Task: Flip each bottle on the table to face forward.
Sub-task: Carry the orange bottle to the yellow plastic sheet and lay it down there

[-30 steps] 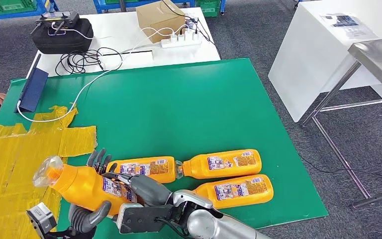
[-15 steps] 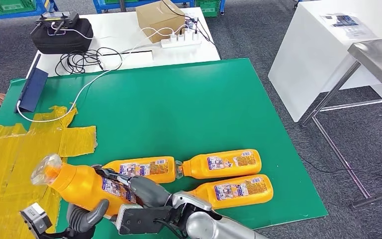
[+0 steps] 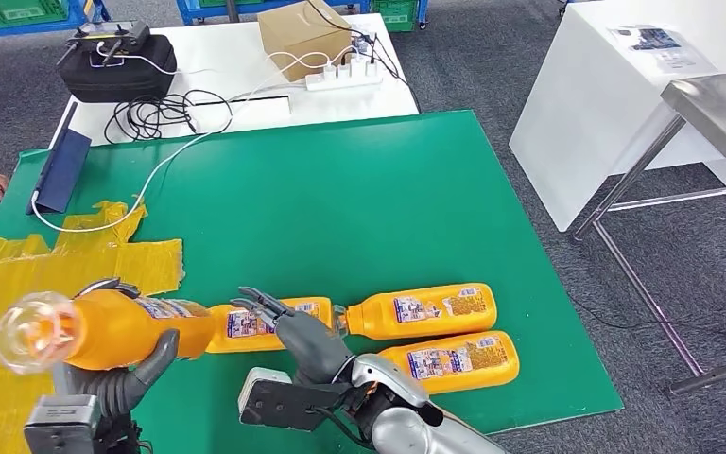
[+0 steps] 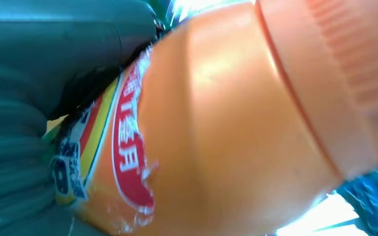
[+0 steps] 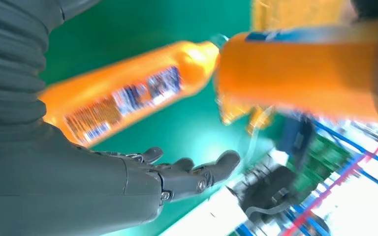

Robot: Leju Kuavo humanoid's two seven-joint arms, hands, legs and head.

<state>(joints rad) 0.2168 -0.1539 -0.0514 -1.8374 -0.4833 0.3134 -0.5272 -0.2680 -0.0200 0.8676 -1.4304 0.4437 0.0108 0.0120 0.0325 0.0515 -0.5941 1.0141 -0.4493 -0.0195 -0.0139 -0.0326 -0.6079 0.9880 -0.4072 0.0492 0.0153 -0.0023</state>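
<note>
One orange bottle [image 3: 104, 328] wrapped by left hand [image 3: 118, 374] fingers, right hand [image 3: 298, 331] fingers spread, holding nothing

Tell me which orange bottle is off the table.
The leftmost bottle, gripped by the left hand and lifted; the other three lie flat on the green mat.

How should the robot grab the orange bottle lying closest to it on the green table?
Probably around its wide middle, coming down from above. The nearest bottle lies flat on the green mat, its neck pointing toward the robot's left, so its round body faces up. The free right hand hovers open close by; the left hand already holds another bottle.
</note>
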